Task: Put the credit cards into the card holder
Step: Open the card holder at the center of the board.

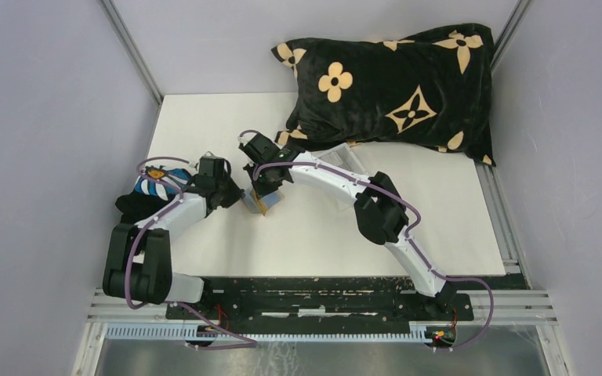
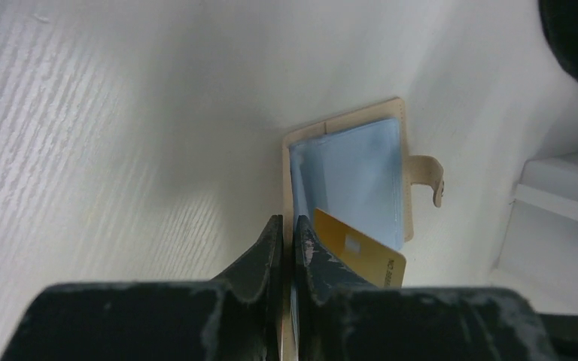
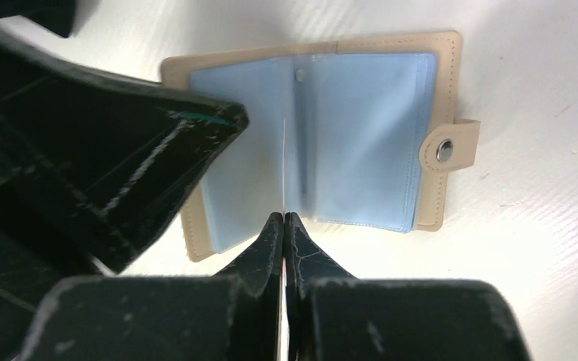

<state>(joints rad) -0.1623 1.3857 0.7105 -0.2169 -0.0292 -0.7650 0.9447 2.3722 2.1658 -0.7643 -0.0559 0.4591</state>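
Pinching the yellow card upright, the closed right tool has the card holder's pocket at its tips; left tool, nearly closed on its edge, likely steadies it, yellow card just right.

Left fingers and right fingers crowd the card holder; the table on its near side lies open.

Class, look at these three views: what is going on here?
Both arms work on the open card holder lying on the table. The right gripper pinches a yellow card upright. The left gripper is closed at the holder's edge, apparently on its cover, with the yellow card slanted beside it, over the blue sleeves.
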